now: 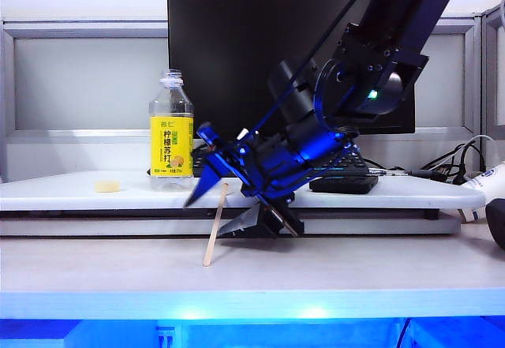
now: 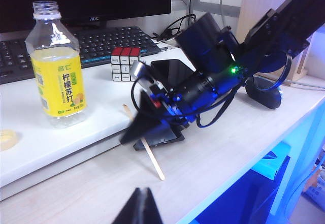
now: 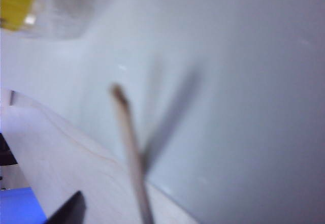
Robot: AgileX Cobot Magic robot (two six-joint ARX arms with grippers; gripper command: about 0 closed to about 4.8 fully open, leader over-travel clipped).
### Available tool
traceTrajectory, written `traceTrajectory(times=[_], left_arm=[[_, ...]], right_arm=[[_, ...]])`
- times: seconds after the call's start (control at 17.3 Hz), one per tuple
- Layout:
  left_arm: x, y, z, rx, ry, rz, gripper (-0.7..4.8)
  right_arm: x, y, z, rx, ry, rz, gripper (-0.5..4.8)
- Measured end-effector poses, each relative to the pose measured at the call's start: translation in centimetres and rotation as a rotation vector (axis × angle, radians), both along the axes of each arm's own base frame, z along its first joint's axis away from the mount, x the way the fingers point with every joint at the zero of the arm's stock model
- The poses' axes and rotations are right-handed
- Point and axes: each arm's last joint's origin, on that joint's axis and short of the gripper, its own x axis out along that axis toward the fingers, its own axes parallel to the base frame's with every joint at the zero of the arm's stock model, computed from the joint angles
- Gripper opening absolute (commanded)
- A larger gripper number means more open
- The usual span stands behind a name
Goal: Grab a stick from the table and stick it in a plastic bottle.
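Observation:
The stick (image 1: 213, 230) leans with its lower end on the table (image 1: 355, 265) and its upper end against the edge of the raised white shelf board (image 1: 79, 194). My right gripper (image 1: 225, 208) reaches across to it, one finger on each side of the stick and still apart. The right wrist view shows the blurred stick (image 3: 131, 153) and one dark fingertip (image 3: 68, 211) beside it. The plastic bottle (image 1: 171, 131) stands upright and uncapped on the shelf, behind and left of the stick. My left gripper (image 2: 138, 199) hovers shut and empty over the table's front edge.
A black monitor (image 1: 252, 48) and a keyboard (image 2: 101, 41) sit behind the bottle. A Rubik's cube (image 2: 125, 63) and a black phone (image 2: 172, 71) lie on the shelf near the right arm. A small yellow cap (image 1: 107, 185) lies left of the bottle. Cables trail at right (image 1: 458, 162).

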Motion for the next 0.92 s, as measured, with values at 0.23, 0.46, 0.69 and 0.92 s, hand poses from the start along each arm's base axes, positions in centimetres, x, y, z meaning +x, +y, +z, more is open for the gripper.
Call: traceTrajectory(times=[0.23, 0.46, 0.69, 0.92], left_arm=[[0.0, 0.0, 0.0, 0.0, 0.0, 0.0, -0.06], [0.0, 0.0, 0.0, 0.0, 0.0, 0.0, -0.06], [0.0, 0.0, 0.0, 0.0, 0.0, 0.0, -0.06], [0.0, 0.0, 0.0, 0.0, -0.001, 0.001, -0.06]], right_arm=[[0.0, -0.1, -0.2, -0.044, -0.019, -0.019, -0.05], [-0.4, -0.4, 3.2, -0.03, -0.123, 0.016, -0.05], [-1.1, -0.9, 8.3, 0.018, -0.284, 0.009, -0.05], [-1.4, -1.1, 11.1, 0.052, -0.384, -0.001, -0.05]])
